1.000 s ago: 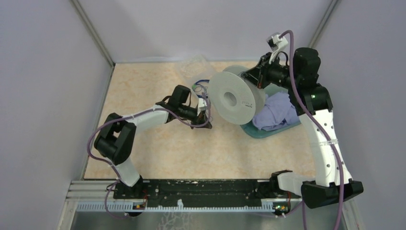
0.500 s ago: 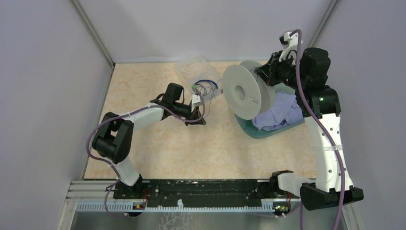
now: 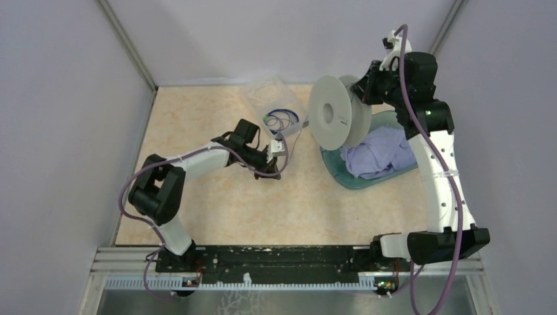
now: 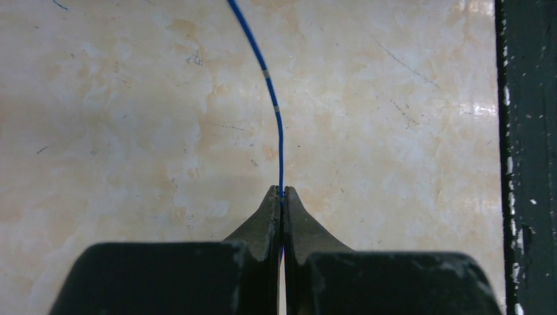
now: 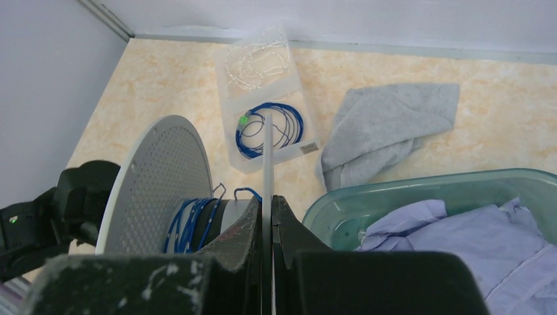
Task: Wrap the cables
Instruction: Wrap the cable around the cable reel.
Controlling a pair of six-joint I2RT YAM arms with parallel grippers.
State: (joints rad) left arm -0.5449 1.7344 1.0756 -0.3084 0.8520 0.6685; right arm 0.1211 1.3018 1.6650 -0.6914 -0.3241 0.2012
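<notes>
The right gripper (image 5: 267,200), clamped on the flange of the pale grey perforated plastic spool (image 3: 332,118), has swung it toward one o'clock, likely drawing in slack. The left gripper (image 4: 282,193) stays pinched on the thin blue flexible wire (image 4: 276,111), which runs off toward twelve o'clock. Several turns are already wound on the hub.

The white-and-black left arm (image 3: 197,159) stretches low toward mid-frame, its black left gripper (image 4: 282,195) pinched tight. The right arm (image 3: 438,178) rises to upper right, its right gripper (image 5: 266,205) likewise clamped.

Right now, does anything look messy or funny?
A grey cloth lies crumpled on the table beside the teal basin, while a lilac cloth sits inside the basin. Nothing looks spilled or broken.
</notes>
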